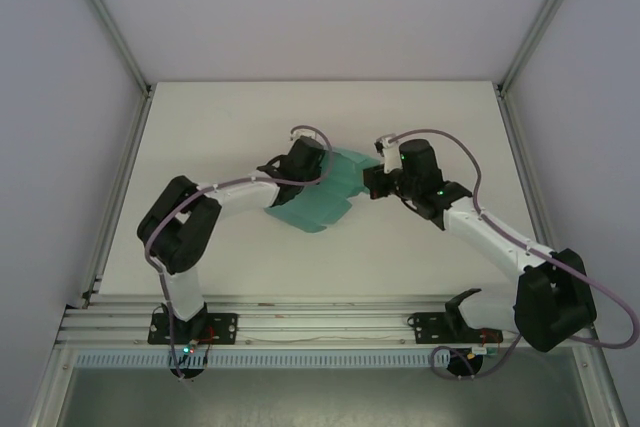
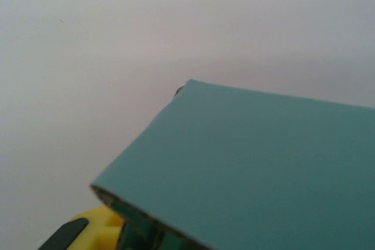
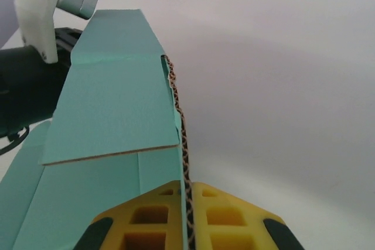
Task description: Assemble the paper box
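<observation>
Paper box (image 1: 318, 199) is mid-table, between the two wrists, on or just over the white table (image 1: 230, 257) (can't tell from above whether it touches). It is teal card, part-folded, with several panels and flaps showing. Its long axis runs diagonally, from near-left to far-right.

Right gripper (image 3: 187, 218) is clenched on the paper box. Both yellow fingers (image 3: 146, 221) are pressed to either side of one thin card edge, with the corrugated core visible running straight up between them. In the right wrist view one teal panel stands raised over a flatter panel to the left of that edge, and a flap continues up and away. From the top view this gripper meets the box at its far-right end.

Left gripper (image 1: 325, 172) is at the far-left side of the box, its tip over or against the teal card. In the left wrist view a broad teal panel fills the lower right, tilted, with its near edge showing the card's thickness. One yellow finger pad (image 2: 102, 229) pokes out just under that edge at the bottom left. The other finger is hidden by the panel, so I can't tell if this pincer is released or gripping.

The left arm's wrist (image 3: 26, 86), a black body with a white mount, shows in the right wrist view, right beside the box's far flap.

Both arms are bent inward, with the wrists near each other across the box.
</observation>
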